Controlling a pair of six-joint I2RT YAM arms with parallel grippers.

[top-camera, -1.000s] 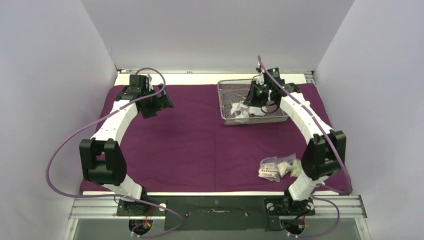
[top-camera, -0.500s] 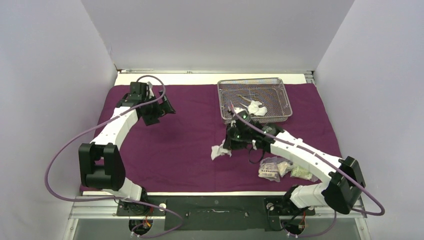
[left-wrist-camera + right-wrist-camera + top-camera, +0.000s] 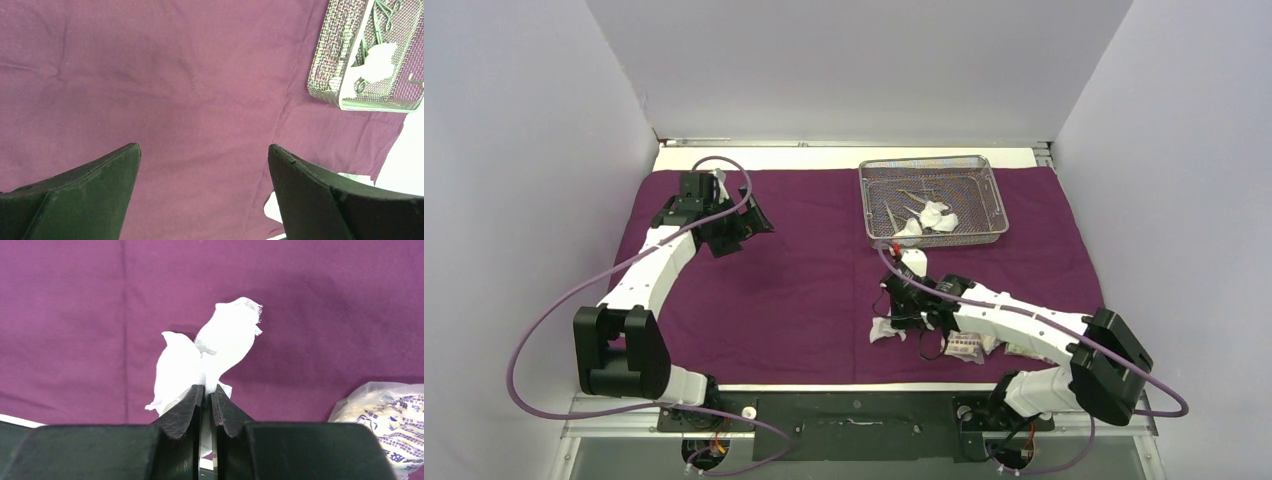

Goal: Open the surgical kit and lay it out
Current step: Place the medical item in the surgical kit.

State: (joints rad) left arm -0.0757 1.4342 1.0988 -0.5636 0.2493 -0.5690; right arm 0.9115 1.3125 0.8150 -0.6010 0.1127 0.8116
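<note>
Right wrist view: a white gauze wad (image 3: 215, 350) is pinched between the closed fingers of the right gripper (image 3: 207, 390). The wad is seen standing out past the fingertips, over the purple cloth (image 3: 75, 315). Whether the wad touches the cloth cannot be told. A clear packet (image 3: 380, 410) with blue print is seen lying on the cloth just to the right of this gripper.

In the top external view, the packet is seen to be one of a small heap, close beside the right gripper. The wire tray (image 3: 934, 241) is set on the cloth beyond the right gripper, on its far side and apart from it. More gauze (image 3: 935, 217) and thin steel instruments (image 3: 914, 194) are seen inside the tray.

The left gripper (image 3: 204, 150) is held with its fingers (image 3: 100, 185) spread wide, and nothing is caught between them. It is held over the far left part of the cloth. The tray is well off to its right, seen past the right finger in the left wrist view. A pale strip of table (image 3: 824, 157) is seen beyond the far edge of the cloth.
</note>
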